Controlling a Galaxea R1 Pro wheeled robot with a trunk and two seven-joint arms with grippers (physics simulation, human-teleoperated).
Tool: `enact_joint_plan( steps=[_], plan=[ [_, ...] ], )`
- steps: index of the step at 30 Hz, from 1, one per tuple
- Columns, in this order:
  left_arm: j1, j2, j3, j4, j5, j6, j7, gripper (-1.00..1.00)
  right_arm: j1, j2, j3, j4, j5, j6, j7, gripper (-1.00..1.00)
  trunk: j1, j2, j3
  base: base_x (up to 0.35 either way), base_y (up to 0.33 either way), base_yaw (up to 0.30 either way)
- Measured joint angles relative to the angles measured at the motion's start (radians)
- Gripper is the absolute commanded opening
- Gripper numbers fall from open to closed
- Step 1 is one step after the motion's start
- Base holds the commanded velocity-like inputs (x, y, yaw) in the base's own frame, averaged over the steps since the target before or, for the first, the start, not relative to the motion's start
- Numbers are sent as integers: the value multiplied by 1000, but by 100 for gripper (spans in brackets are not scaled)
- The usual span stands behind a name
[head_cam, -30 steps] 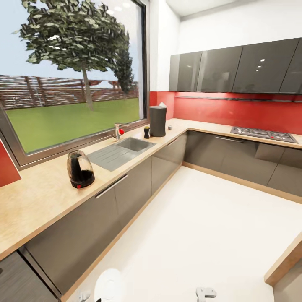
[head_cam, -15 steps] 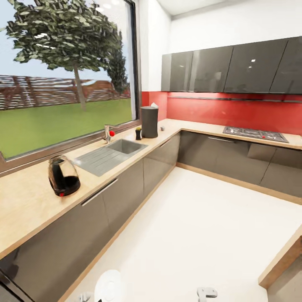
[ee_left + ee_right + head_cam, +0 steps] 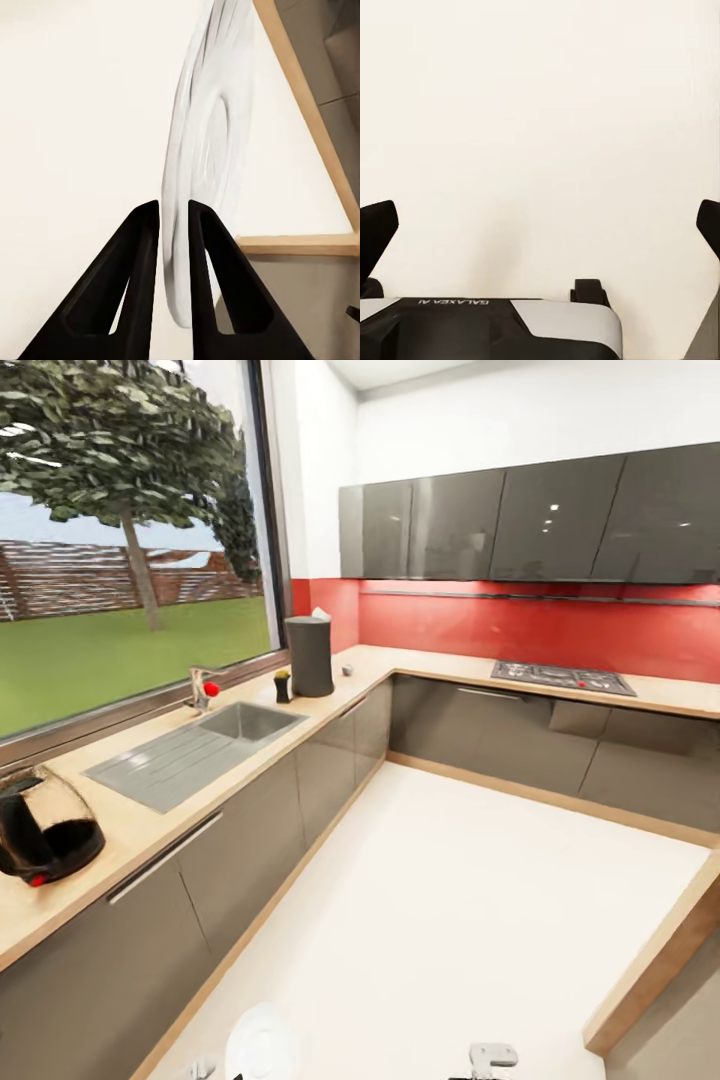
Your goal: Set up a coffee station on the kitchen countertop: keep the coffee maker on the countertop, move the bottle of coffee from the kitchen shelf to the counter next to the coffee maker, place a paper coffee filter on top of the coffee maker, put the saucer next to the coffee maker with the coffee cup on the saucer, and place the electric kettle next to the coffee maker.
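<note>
Left gripper [image 3: 173,214] pinches the saucer [image 3: 202,150] edge-on; right gripper [image 3: 540,225] spread wide.

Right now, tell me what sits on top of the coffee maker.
A small white tip, likely the paper coffee filter, pokes up behind the top edge of the coffee maker in the head view. How it rests there is hidden by the machine's rim. The bottle of coffee stands beside it.

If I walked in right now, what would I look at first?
Probably the bright red wall under the shiny grey cupboards, and the big window with a green tree outside. Then the tall dark grey coffee maker beside the steel sink, and the flat round white saucer pinched in the left gripper.
</note>
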Motion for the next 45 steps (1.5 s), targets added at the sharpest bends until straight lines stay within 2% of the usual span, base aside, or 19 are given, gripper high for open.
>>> enact_joint_plan(
  steps=[4,35,45],
  plan=[
    [0,0,0,0,1,0,0,-100,0,0,1,1,6,-28,-2,100,0,0,0,310,-176,-2],
    [0,0,1,2,2,0,0,-100,2,1,1,2,7,-31,-3,100,0,0,0,333,-28,0],
    [0,-4,1,2,3,0,0,-100,3,1,1,3,9,-30,0,100,0,0,0,329,-117,0]
  ],
)
